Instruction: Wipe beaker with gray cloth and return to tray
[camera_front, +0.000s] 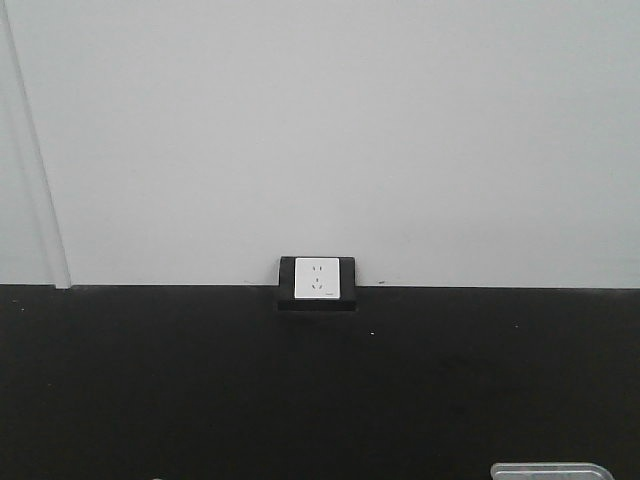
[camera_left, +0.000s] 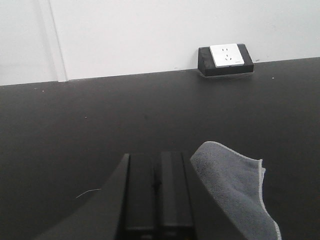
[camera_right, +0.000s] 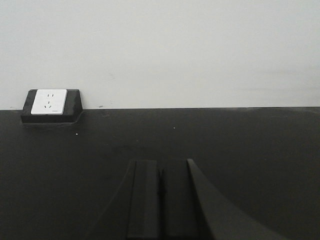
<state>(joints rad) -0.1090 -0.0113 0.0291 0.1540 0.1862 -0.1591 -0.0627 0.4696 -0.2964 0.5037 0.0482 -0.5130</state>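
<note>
The gray cloth (camera_left: 231, 181) lies on the black tabletop in the left wrist view, one corner raised, just right of my left gripper (camera_left: 157, 156). That gripper's jaws are pressed together with nothing between them, and the cloth sits beside them, not in them. My right gripper (camera_right: 161, 163) is shut too and hovers over bare black tabletop. A corner of the silvery tray (camera_front: 551, 469) shows at the bottom right of the front view. The beaker is out of view.
A white wall socket in a black housing (camera_front: 317, 279) stands at the back edge of the table against the pale wall. It also shows as the socket (camera_left: 226, 56) to the left gripper's far right and the socket (camera_right: 48, 102) to the right gripper's far left.
</note>
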